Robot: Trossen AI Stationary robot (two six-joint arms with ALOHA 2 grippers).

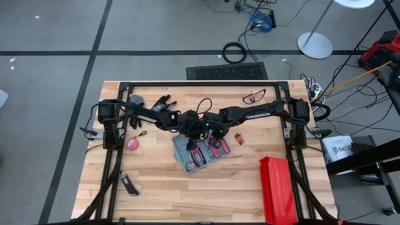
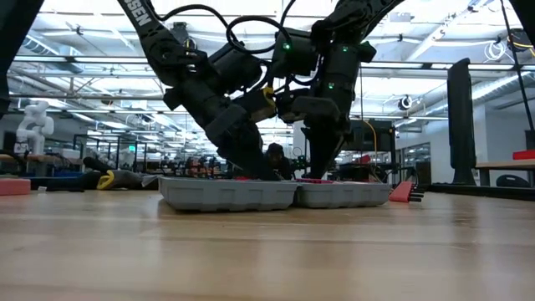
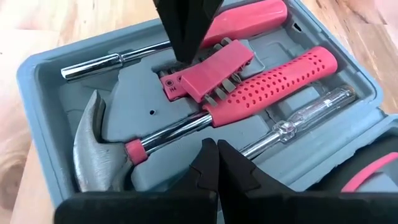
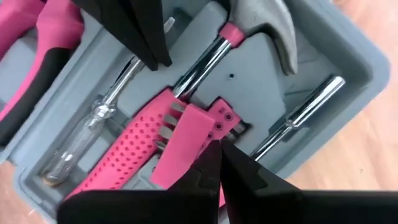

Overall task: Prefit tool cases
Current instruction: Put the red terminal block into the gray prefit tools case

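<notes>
The blue-grey tool case [image 1: 182, 149] lies open and flat on the table's middle, also in the low view [image 2: 251, 194]. One half holds a pink-handled hammer [image 3: 261, 81], a clear screwdriver [image 3: 298, 118], a chrome driver [image 3: 106, 65] and a pink bit holder [image 3: 208, 74]. Pink-handled pliers [image 4: 37, 56] lie in the other half. My left gripper [image 3: 215, 163] is shut, low over the hammer's steel shaft beside the screwdriver. My right gripper [image 4: 219, 163] is shut at the bit holder. My left gripper points down at the hammer's steel shaft [image 3: 180, 130]; whether its shut tips touch it, I cannot tell. My right gripper's shut fingertips [image 3: 185, 53] come from above onto the bit holder's end [image 3: 177, 81] nearest the chrome driver. The holder lies tilted across its slot and the hammer handle.
A long red ribbed box [image 1: 278, 187] sits at the near right corner. A pink round tape [image 1: 132, 144], a knife [image 1: 129, 185], black gloves [image 1: 159, 103], safety glasses [image 1: 253, 97] and a small red piece [image 1: 239, 139] lie around the case. A person [image 2: 274, 159] sits beyond the table.
</notes>
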